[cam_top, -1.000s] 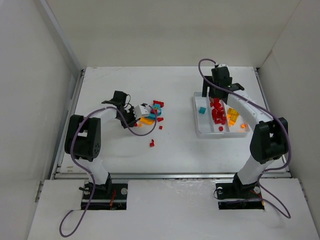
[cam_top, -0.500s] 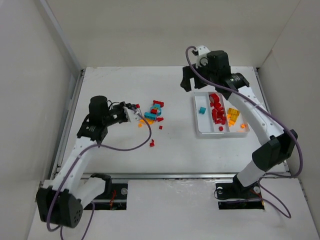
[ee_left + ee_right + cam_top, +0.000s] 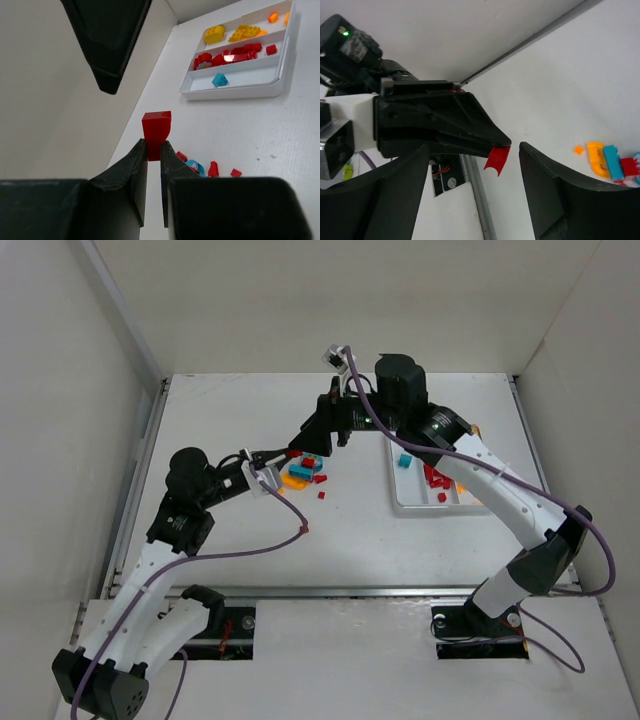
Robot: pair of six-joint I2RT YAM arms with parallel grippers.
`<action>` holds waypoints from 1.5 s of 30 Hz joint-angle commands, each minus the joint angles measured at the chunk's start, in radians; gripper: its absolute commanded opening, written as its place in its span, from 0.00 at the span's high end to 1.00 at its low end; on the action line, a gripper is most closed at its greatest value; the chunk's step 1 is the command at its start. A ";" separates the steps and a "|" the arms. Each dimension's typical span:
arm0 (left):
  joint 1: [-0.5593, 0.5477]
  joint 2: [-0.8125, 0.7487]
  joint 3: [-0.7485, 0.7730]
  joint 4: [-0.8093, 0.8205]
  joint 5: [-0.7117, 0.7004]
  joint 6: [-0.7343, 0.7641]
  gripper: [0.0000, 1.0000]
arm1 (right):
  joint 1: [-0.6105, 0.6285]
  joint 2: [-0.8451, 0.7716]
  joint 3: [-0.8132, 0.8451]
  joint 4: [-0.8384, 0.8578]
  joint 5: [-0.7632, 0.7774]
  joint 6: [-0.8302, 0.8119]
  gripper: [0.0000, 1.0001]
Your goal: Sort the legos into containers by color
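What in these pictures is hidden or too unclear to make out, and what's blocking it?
Top view: the right arm covers most of the tray's right-hand compartment.
Top view: the red brick in the left gripper is too small to show its shape.
Left wrist view: the left gripper's own fingers hide most of the loose legos.
Right wrist view: the loose legos are cut by the right edge; the tray is out of view.
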 commanded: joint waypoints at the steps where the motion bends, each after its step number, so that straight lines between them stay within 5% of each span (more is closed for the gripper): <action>1: -0.024 -0.045 0.014 0.057 -0.007 -0.116 1.00 | 0.015 -0.008 -0.011 0.027 0.026 0.051 0.23; 16: -0.034 -0.026 0.033 0.045 -0.073 -0.178 1.00 | 0.044 0.015 -0.056 0.004 0.037 0.095 0.41; 27: -0.043 -0.016 0.042 0.057 -0.091 -0.217 1.00 | 0.053 0.074 -0.021 0.004 -0.024 0.104 0.71; 32: -0.043 -0.016 0.042 0.057 -0.091 -0.218 1.00 | 0.053 0.061 -0.030 0.047 -0.024 0.116 1.00; 37: -0.043 0.002 0.023 0.045 -0.056 -0.300 0.00 | 0.053 0.010 -0.094 0.114 0.133 0.138 1.00; 40: -0.052 0.011 -0.016 0.045 -0.103 -0.455 0.00 | 0.021 0.001 -0.116 0.114 0.215 0.185 1.00; 45: -0.052 -0.007 -0.116 0.008 -0.385 -0.725 0.00 | -0.210 -0.149 -0.310 0.191 0.627 0.304 1.00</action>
